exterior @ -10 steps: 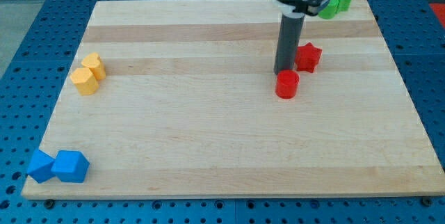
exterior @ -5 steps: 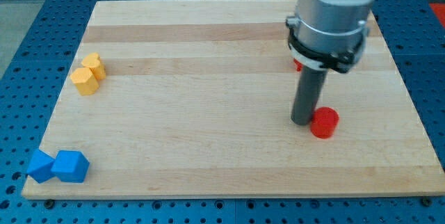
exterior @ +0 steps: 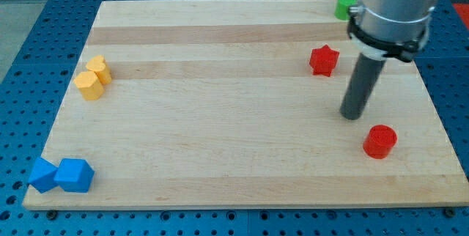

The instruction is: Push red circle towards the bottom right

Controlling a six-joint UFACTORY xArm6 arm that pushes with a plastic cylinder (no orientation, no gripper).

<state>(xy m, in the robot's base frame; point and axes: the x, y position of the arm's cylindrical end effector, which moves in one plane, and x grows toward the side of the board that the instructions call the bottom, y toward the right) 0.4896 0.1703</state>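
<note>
A small red circular block (exterior: 379, 141) sits near the wooden bench's (exterior: 220, 155) bottom-right corner, my tip (exterior: 352, 116) just up-left, touching nothing.

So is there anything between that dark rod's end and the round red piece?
No. In the camera view, only bare board separates my tip from the red circle, which sits apart, toward the view's bottom right.

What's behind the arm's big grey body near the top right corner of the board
A green block shows at the arm's left edge, on the wooden board; its right edge is covered, so its shape is unclear. My tip is lower in the view, up-left of the red circle.
</note>
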